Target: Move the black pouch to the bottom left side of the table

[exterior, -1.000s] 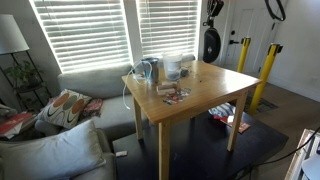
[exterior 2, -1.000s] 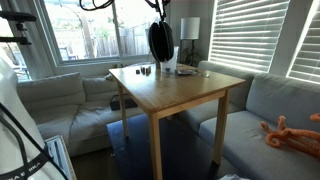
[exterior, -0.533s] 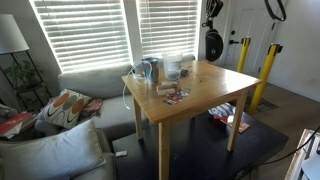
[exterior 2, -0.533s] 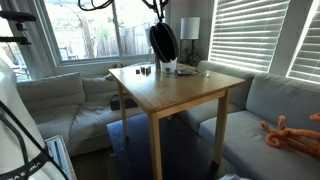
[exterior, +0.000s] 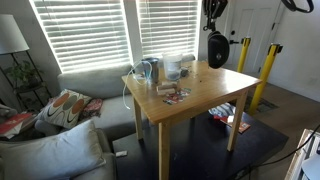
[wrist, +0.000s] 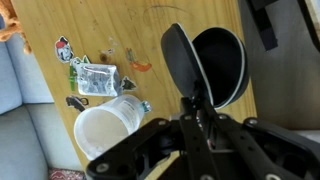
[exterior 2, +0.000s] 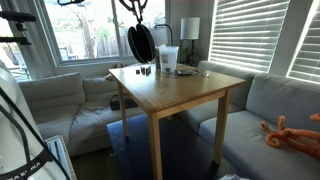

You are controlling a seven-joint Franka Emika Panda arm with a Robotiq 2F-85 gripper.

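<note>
The black pouch (exterior: 217, 48) hangs upright in the air from my gripper (exterior: 213, 22), above the far edge of the light wooden table (exterior: 205, 95). In an exterior view the pouch (exterior 2: 141, 45) hangs under the gripper (exterior 2: 135, 14) over the table's (exterior 2: 180, 92) far corner. In the wrist view the gripper (wrist: 192, 104) is shut on the pouch's (wrist: 215, 62) edge. There the pouch is over the table top, just reaching its edge.
A clear plastic cup (wrist: 100, 130), a water bottle (wrist: 130, 110) and small packets (wrist: 95, 78) sit at the table's far side, as the exterior view shows (exterior: 172, 70). A grey sofa (exterior: 95, 85) wraps round the table. Yellow posts (exterior: 267, 70) stand beyond it.
The arm has carried the hanging pouch sideways along the table's far edge, away from the cup, and slightly lower. Things on the table have not moved.
</note>
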